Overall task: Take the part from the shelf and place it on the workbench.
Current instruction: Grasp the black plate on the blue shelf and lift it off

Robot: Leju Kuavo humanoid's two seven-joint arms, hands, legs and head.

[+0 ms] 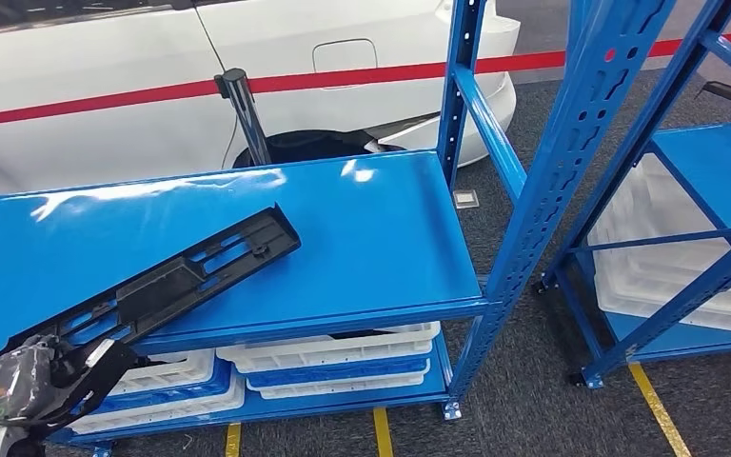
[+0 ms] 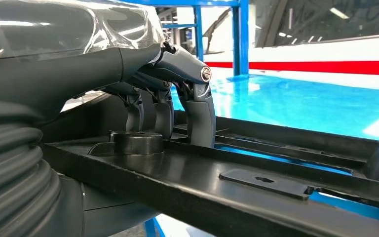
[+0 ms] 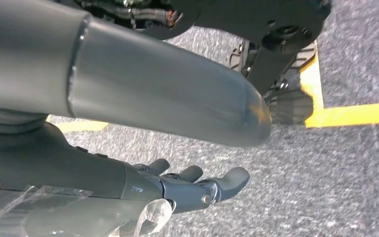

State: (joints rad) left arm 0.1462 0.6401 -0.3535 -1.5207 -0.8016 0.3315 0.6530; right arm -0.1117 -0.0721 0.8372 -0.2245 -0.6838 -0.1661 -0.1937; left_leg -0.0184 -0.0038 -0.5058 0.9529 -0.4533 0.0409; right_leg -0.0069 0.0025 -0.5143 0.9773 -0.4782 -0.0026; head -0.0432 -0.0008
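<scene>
Left hand (image 2: 143, 89) has its dark fingers (image 2: 200, 116) hooked down through the slots of the black part (image 1: 167, 283), with the thick thumb seeming to sit under the near rail, so it is clamped on that end. Most of the part lies slantwise on the blue shelf (image 1: 362, 238), and its held end juts over the shelf's front edge toward the robot. It looks like a long moulded plastic frame: light, fairly stiff, likely to flex or swing at its far end when carried from one end. The slotted rails look like the natural hold; smooth plastic could slip. Right hand (image 3: 197, 185) hangs well below the shelf, over grey carpet, fingers loosely spread and holding nothing.
</scene>
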